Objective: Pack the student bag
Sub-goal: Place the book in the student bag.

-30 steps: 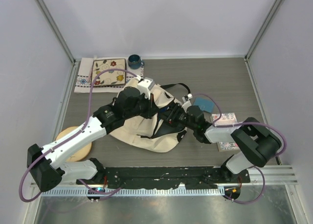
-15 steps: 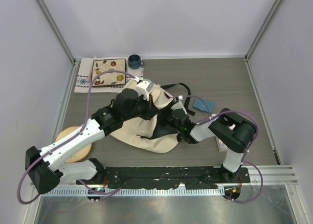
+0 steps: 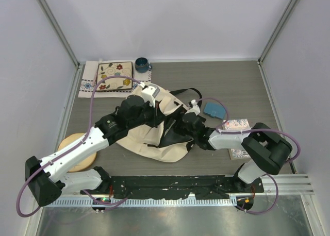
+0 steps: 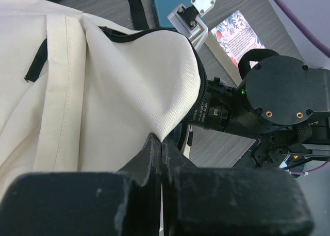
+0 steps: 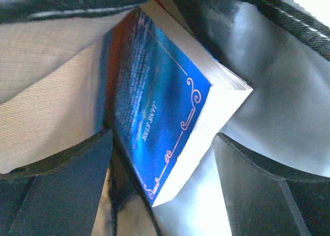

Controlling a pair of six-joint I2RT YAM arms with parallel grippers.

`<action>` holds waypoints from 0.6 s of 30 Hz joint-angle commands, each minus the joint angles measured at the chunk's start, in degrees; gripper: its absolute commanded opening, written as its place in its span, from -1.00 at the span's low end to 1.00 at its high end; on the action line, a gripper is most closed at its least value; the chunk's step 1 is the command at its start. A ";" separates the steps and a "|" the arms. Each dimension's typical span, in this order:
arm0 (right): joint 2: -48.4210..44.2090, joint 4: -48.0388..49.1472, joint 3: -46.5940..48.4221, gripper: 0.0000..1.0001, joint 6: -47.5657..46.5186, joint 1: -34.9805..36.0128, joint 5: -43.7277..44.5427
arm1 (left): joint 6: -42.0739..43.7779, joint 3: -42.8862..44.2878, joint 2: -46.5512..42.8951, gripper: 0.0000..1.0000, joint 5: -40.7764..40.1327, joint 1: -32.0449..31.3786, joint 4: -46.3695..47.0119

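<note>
Student bag [image 3: 142,140] laid mid-tabletop [image 3: 237,81], opening faced toward right arm. Left gripper [image 4: 162,143]: jaws clenched on cream rim fabric, flap held raised. Right gripper [image 5: 162,137] located inside bag, jaws spread wide; blue book [image 5: 165,102] seen tilted between them.

floral cloth [image 3: 108,77] far-left | blue mug [image 3: 142,65] beside it | wooden disc [image 3: 69,141] near-left | teal pad [image 3: 214,109] right

Grey wood-grain surface [image 3: 247,81] — student bag [image 3: 149,143] at centre, floral cloth [image 3: 111,77] in far-left corner, blue mug [image 3: 142,65] just beside it, round wooden board [image 3: 67,142] by left edge — teal case [image 3: 214,110], printed book [image 3: 238,125] toward right edge.
</note>
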 commanded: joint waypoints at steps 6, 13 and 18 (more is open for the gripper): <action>-5.16 -13.43 2.33 0.71 -4.15 0.05 1.39 | -0.15 -0.15 -2.81 -1.00 -0.72 -0.17 3.61; -4.55 -15.43 4.42 0.72 -2.13 0.05 -2.05 | -0.15 -0.24 -2.90 -1.00 -0.73 -0.17 3.43; -1.84 -14.67 5.31 0.71 -1.08 0.05 -5.91 | -0.33 -0.50 -3.08 -1.00 -0.46 -0.17 3.61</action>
